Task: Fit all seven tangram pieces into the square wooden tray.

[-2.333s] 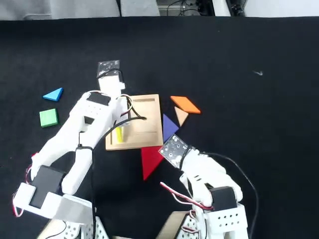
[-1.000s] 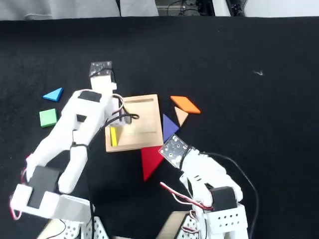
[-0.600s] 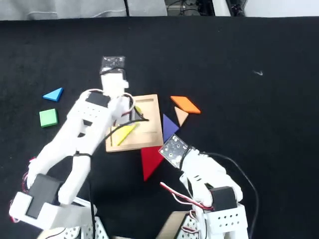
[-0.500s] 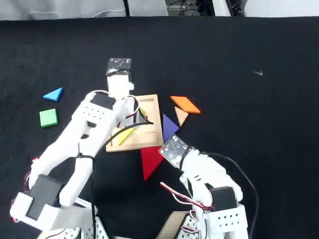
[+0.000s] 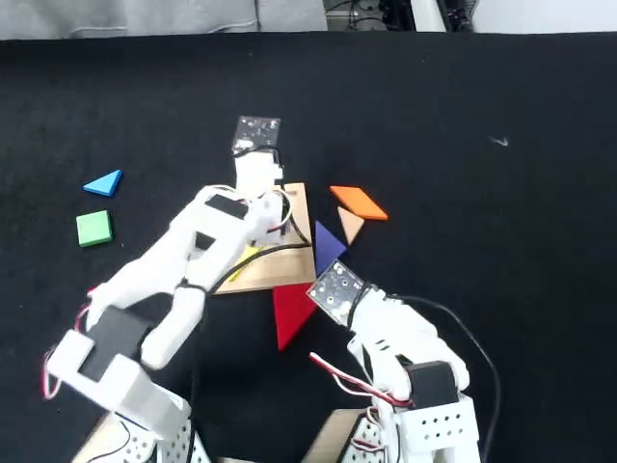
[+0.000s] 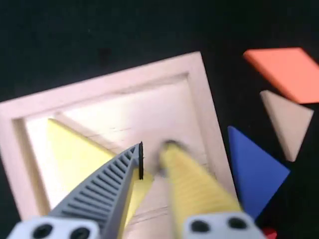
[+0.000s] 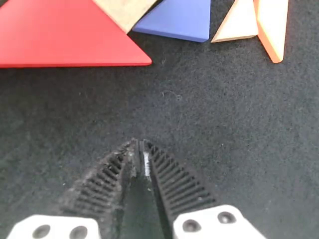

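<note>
The black cloth-covered bench (image 5: 482, 241) carries everything. In the high view the left arm lies across the square wooden tray (image 6: 109, 82) and hides most of it, leaving bare only its near edge and the side by the loose pieces. The large red triangle (image 5: 287, 313) lies against the tray's near edge and tapers toward the arm bases; the right wrist covers one of its corners. The large yellow triangle (image 6: 75, 149) lies flat inside the tray, its long edge slanting across the floor from near a corner, with its far end hidden under the left end effector (image 6: 154, 149). That one hangs over the tray with its fingers slightly apart and nothing between them.

Just beside the tray lies the blue triangle (image 5: 328, 243), then the orange parallelogram (image 5: 359, 203) with its long axis slanted, touching the small tan triangle (image 5: 350, 225). Well apart on the other side sit the green square (image 5: 93, 229) and the light-blue triangle (image 5: 103, 182). The right end effector (image 7: 139, 144) has its fingers pressed together over bare cloth.
</note>
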Motion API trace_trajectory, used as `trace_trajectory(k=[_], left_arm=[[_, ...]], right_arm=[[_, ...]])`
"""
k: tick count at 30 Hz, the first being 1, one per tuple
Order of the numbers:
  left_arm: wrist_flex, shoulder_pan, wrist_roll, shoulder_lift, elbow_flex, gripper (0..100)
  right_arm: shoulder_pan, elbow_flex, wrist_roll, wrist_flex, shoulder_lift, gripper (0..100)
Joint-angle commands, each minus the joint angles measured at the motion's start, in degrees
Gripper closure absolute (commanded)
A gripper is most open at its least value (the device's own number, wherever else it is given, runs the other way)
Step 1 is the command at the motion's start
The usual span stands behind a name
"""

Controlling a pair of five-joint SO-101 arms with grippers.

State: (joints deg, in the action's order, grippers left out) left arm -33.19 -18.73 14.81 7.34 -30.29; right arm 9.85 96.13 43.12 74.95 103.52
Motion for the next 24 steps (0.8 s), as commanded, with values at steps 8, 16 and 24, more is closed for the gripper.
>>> trace_trajectory(k=[8,16,24], left_arm=[[-8.62,0.13,-9.76,7.21,11.65,97],[-22.07,2.51,-20.92,7.82,15.08,97],[-23.3,11.47,-22.07,7.82,17.19,97]], right_arm=[[-0.62,0.4,1.41,1.67,4.79,98.7],[-0.62,0.4,1.41,1.67,4.79,98.7],[-0.62,0.4,1.41,1.67,4.79,98.7]])
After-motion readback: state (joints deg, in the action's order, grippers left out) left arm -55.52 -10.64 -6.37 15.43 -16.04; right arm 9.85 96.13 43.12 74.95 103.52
